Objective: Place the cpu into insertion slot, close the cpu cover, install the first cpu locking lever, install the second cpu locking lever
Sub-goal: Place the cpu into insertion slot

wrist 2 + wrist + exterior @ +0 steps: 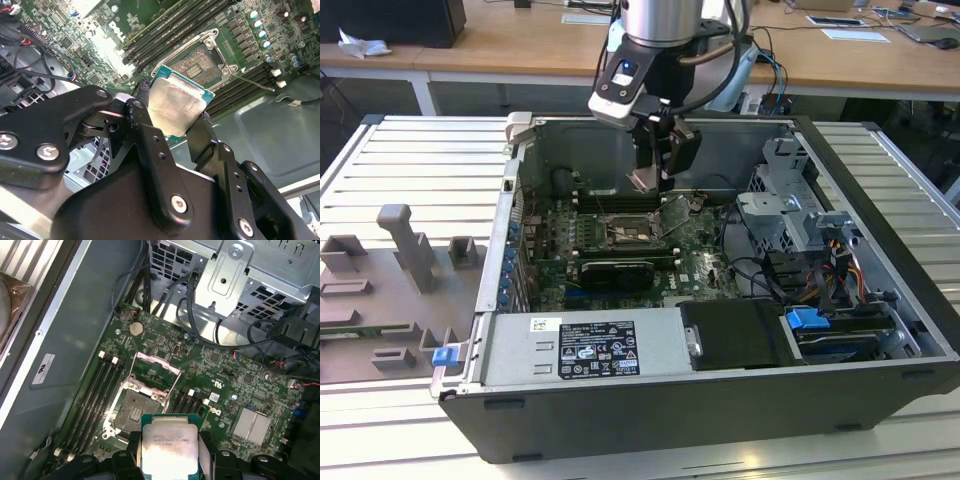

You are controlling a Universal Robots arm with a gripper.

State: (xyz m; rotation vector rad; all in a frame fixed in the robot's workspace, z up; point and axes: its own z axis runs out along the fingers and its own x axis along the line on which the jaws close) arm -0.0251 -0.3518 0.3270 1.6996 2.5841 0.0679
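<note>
The computer case [620, 425] lay open on the surface [420, 160], with the circuit board [705, 265] inside it. The chip [169, 447] sat between the fingers of the claw [655, 180], above the board and near the socket [134, 410]. The socket's cover [152, 375] stood tilted up. Memory slots [95, 390] flanked the socket.

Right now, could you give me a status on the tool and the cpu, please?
Tool shut on cpu, held aloft. Insertion slot bare, cpu cover raised. Nothing seen blocking the slot.
</note>
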